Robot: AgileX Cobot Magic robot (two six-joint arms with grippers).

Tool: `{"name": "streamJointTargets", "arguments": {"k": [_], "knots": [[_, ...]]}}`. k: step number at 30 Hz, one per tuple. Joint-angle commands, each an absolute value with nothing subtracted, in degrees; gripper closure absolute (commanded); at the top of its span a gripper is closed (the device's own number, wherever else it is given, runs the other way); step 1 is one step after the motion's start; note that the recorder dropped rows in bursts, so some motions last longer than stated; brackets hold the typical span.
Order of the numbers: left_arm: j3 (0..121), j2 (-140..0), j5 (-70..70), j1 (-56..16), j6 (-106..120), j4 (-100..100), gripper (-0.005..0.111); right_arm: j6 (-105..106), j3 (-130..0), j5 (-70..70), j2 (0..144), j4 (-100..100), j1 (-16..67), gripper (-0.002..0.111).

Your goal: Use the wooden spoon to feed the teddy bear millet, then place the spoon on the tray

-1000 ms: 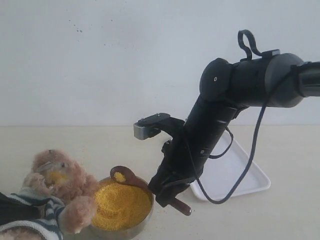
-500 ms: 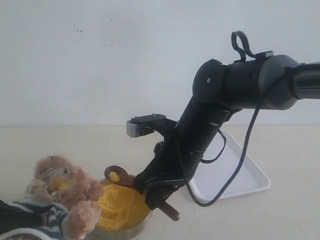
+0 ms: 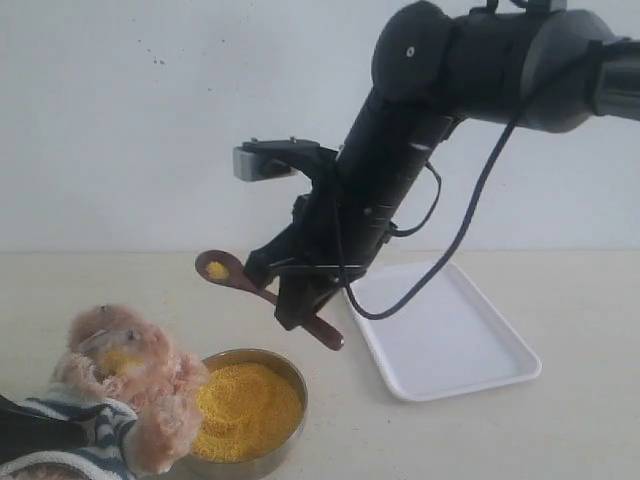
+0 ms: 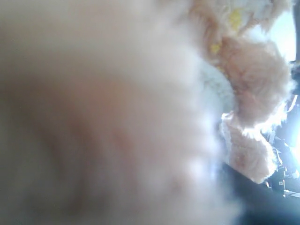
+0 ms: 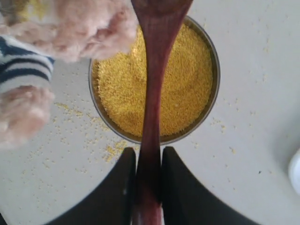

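My right gripper (image 3: 278,288) (image 5: 149,152) is shut on the wooden spoon (image 3: 262,288) (image 5: 157,70) by its handle. The spoon hangs in the air above the metal bowl (image 3: 290,378) (image 5: 216,70) of millet (image 3: 245,408) (image 5: 187,79). A little millet lies in the spoon's round end, which points left, above the teddy bear (image 3: 125,365) (image 5: 70,28). The bear leans by the bowl with yellow grains on its muzzle. Blurred fur (image 4: 117,117) fills the left wrist view. A dark part of my left gripper (image 3: 35,425) lies against the bear's striped shirt. The white tray (image 3: 450,345) lies right of the bowl.
Loose millet grains (image 5: 112,150) are scattered on the pale tabletop (image 3: 560,430) beside the bowl. A white wall stands behind the table. The right arm's cable (image 3: 470,220) hangs in a loop over the tray.
The right arm has lifted the spoon out of the bowl, up and to the left, with millet in it. The bear has shifted slightly.
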State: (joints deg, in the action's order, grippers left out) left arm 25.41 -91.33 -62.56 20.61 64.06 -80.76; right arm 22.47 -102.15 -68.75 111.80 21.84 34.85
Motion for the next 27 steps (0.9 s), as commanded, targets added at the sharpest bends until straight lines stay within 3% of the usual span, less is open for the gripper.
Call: {"name": "streamJointTargets", "arguments": {"k": [1, 27], "knots": [[25.3, -91.0, -64.0, 20.8, 64.6, -81.9, 0.103, 22.4, -105.4, -70.0, 111.0, 20.4, 38.1, 0.109], [25.3, -91.0, -64.0, 20.8, 64.8, -82.8, 0.103, 18.3, -105.3, -63.8, 111.5, -7.6, 55.9, 0.109]]}}
